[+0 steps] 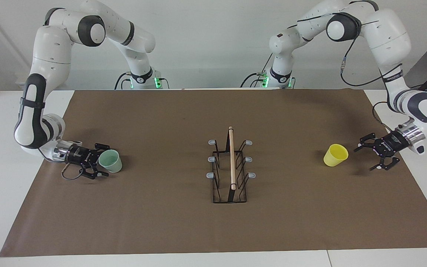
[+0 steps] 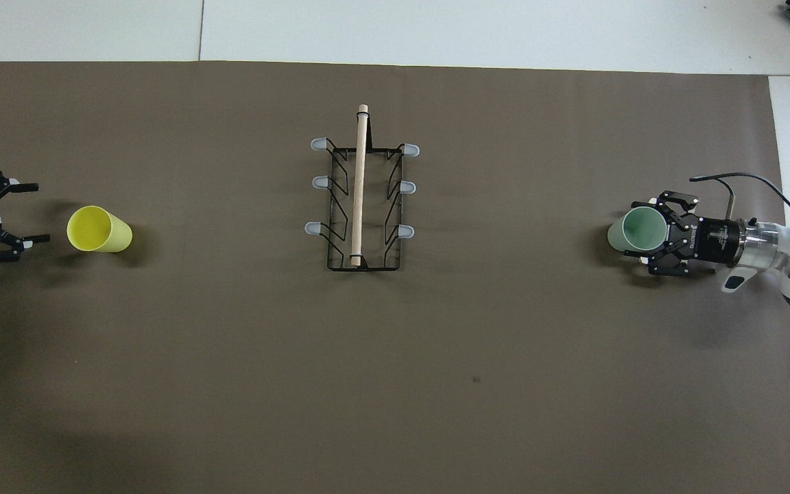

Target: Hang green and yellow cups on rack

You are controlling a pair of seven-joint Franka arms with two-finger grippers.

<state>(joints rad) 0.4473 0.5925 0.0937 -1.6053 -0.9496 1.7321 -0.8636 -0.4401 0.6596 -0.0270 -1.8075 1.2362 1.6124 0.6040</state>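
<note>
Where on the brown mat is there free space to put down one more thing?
The mat is bare in the wide strip farther from the robots than the rack and both cups, and between the rack and each cup. It is crowded at the green cup, where the right pincer surrounds it, and near the yellow cup, beside the open left pincer.

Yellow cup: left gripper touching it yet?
Apart. The overhead view shows bare brown mat between the open left gripper and the yellow cup; the facing view shows the same gap.
</note>
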